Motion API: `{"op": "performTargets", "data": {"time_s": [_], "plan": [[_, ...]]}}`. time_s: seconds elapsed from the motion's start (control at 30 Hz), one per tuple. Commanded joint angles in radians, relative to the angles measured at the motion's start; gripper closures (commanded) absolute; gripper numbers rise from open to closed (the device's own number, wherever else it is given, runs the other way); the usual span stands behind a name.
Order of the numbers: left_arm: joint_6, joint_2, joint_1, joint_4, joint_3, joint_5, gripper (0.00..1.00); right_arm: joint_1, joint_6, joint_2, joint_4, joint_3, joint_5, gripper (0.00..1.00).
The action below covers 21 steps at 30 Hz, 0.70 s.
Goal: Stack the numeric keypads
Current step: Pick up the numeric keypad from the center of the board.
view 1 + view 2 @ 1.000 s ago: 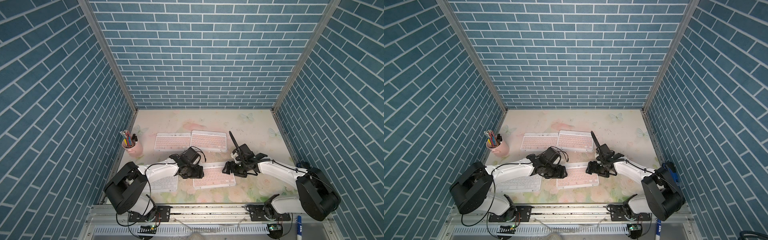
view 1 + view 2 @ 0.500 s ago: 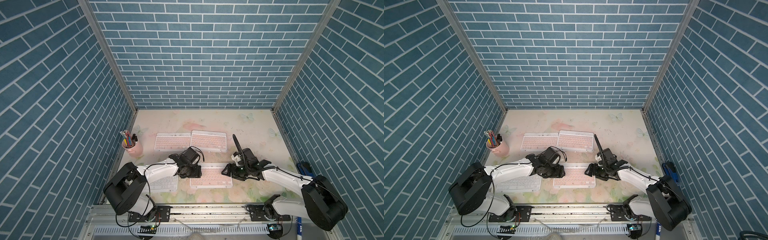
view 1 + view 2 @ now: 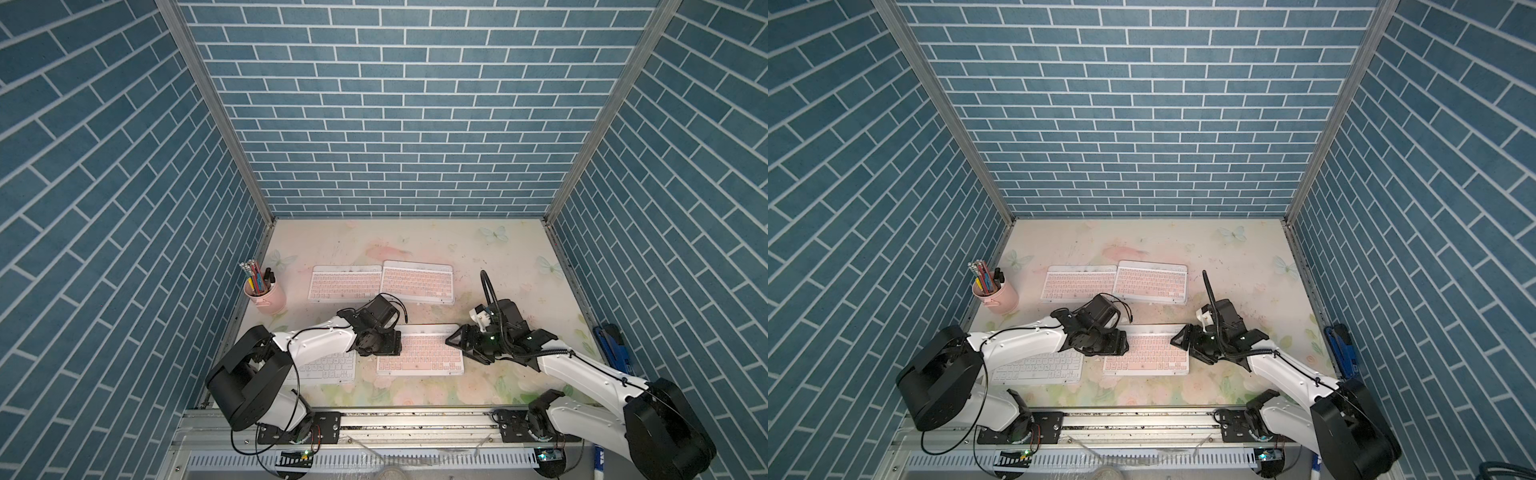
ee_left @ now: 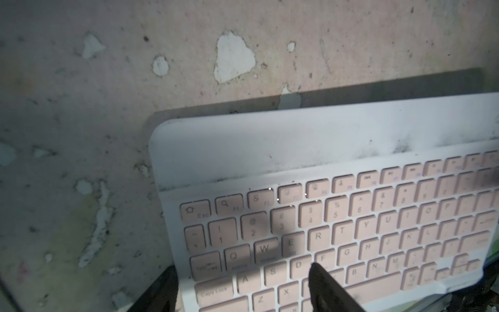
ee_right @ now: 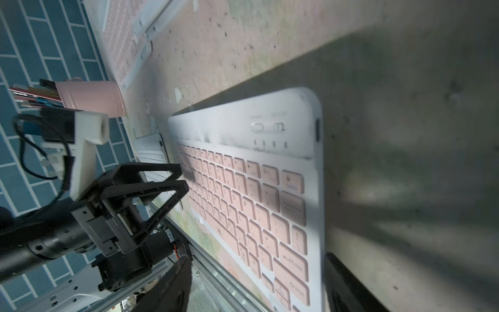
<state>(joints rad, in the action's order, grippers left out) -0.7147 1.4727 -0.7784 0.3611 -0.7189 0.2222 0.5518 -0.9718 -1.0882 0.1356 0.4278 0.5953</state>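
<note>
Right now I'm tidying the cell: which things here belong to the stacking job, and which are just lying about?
Job:
- near pink keypad
- white-keyed keypad
- two far pink keypads

Lying about:
- pink pencil cup
- blue tool outside the table's right edge

Pink-keyed keypad (image 4: 324,216): matt white plastic frame, grime-smudged along top strip; matt pastel keys. White-keyed keypad (image 3: 328,368) at 7 o'clock: same smooth plastic look. Tabletop (image 4: 108,81): printed floral covering, worn, chipped to white patches, speckled with dirt. Pen cup (image 5: 91,97) at 10 o'clock: smooth pink, satin sheen. Walls (image 3: 395,104): matt blue brick-pattern print. Front rail (image 3: 415,419): bare brushed metal.
</note>
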Motion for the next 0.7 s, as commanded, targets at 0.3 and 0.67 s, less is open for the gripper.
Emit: {"op": "performTargets", "data": {"time_s": [0.3,0.67], "plan": [[0.008,0.038,-0.024,-0.109,0.042,0.158,0.23,0.026,-0.082,0.065,-0.243,0.032,0.293,0.29],[0.007,0.008,-0.024,-0.096,0.041,0.14,0.23,0.018,0.006,0.12,-0.042,0.074,0.257,0.48]]}}
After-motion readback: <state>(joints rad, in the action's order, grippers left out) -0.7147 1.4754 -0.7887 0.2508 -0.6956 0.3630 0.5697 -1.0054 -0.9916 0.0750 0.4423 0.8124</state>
